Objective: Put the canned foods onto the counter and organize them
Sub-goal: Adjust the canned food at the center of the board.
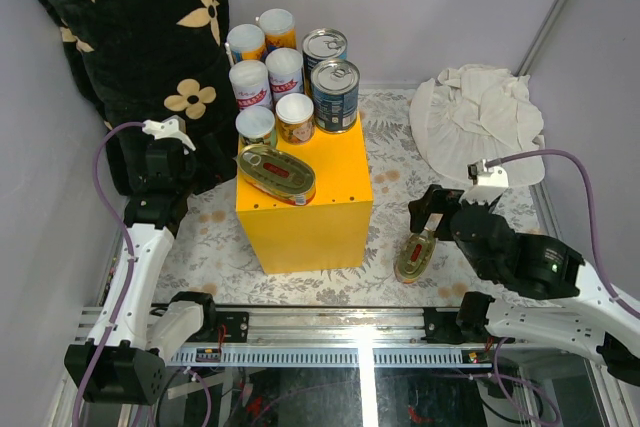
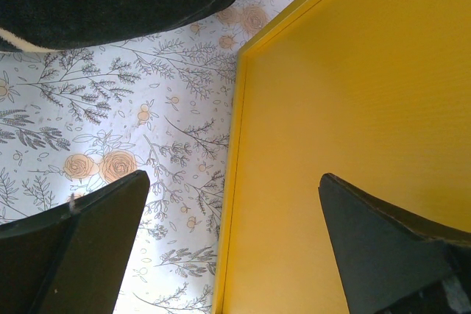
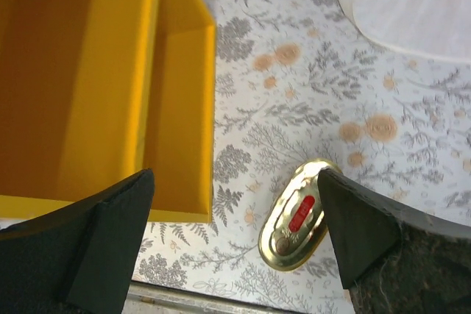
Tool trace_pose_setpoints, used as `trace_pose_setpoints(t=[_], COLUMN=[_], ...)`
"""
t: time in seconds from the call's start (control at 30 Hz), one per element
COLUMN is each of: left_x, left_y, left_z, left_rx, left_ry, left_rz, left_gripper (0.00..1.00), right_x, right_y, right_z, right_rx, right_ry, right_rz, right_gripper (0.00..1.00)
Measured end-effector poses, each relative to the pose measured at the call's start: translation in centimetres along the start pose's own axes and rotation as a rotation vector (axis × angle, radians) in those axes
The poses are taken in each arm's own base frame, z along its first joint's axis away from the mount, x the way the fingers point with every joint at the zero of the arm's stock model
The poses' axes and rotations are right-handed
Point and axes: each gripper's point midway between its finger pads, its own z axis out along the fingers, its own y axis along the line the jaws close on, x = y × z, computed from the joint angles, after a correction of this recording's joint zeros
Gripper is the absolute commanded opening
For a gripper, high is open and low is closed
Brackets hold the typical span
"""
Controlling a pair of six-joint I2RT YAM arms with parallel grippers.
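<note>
Surface: table under a floral tablecloth point(image 1: 400, 162), pale, printed with grey sprigs and orange blooms; metal rail point(image 1: 340, 322) along the near edge.
Room: plain pale walls point(image 1: 420, 7) at the back and on both sides.
Left rear: black flower-patterned pillow point(image 1: 130, 27), propped upright in the corner.
Right rear: crumpled white cloth point(image 1: 480, 112) on the tablecloth.
Counter: yellow box point(image 1: 310, 232), mid-table, standing on the tablecloth.
On counter, rear: six slim white-lidded cans point(image 1: 268, 77) upright, packed close; two blue-labelled cans point(image 1: 335, 92) upright just beside them on the right.
On counter, front: one oval gold tin point(image 1: 277, 172) lying flat at the front left corner.
Off counter: second oval gold tin point(image 3: 296, 215), flat on the tablecloth right of the box.
Left gripper point(image 2: 233, 182): fingers spread wide, nothing between them; hangs to the left of the box.
Right gripper point(image 3: 235, 178): fingers spread wide, grasping nothing; above the second tin, which lies close to one finger.
</note>
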Motion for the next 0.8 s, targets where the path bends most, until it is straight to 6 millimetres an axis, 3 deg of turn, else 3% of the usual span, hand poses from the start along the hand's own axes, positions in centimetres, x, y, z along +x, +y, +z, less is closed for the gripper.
trace_pose_setpoints(t=[0.17,0.3,0.37,0.47,0.6,0.8], left_x=[0.0,0.0,-0.1,0.0,0.2,0.2], left_y=[0.0,-0.2,-0.2,-0.2,-0.1,-0.1], left_z=[0.0,-0.1,-0.2,-0.4,-0.4,-0.4], left_rx=[0.002,0.009,0.012,0.015,0.014,0.014], left_ry=[0.000,0.000,-0.003,-0.007,-0.004,-0.005], left_rz=[0.000,0.000,0.001,0.001,0.001,0.001], left_gripper=[1.00,1.00,1.00,1.00,1.00,1.00], right_x=[2.5,4.4,6.3,10.4,13.5,12.7], right_y=[-1.5,-3.9,-5.9,-9.2,-10.6,-10.8], right_z=[1.0,4.1,6.3,8.2,7.8,6.4], right_rx=[0.074,0.178,0.226,0.301,0.328,0.317], right_ry=[0.053,0.146,0.221,0.357,0.449,0.378], right_rz=[0.050,0.150,0.237,0.352,0.412,0.418], right_gripper=[1.00,1.00,0.99,1.00,0.99,0.99])
